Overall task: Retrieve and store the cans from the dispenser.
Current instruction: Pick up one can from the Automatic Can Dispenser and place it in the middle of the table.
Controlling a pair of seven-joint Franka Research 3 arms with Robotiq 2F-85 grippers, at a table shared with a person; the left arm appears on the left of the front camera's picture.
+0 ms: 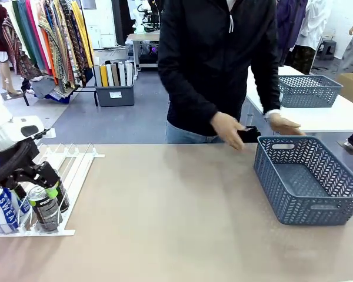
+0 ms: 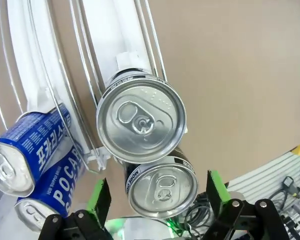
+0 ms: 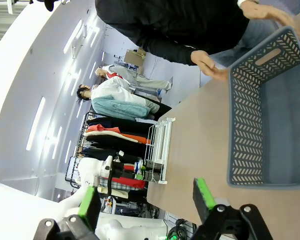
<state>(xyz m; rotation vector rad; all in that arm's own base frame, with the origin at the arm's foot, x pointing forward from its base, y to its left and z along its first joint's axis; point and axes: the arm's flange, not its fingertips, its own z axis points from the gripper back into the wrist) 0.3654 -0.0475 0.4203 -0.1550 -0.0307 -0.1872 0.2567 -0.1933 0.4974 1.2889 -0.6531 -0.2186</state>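
Beige desk: grey-blue lattice plastic basket right, white sloped wire-lane dispenser left. Left hand wide open, empty, poised just above front black silver-topped can at lane end. Suggest: lower past rim, close on body, lift straight out.

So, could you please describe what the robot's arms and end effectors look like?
The left arm is white and rounded, ending in a black left end effector with two fingers carrying green pads. The right end effector looks the same: black linkage, green pads.
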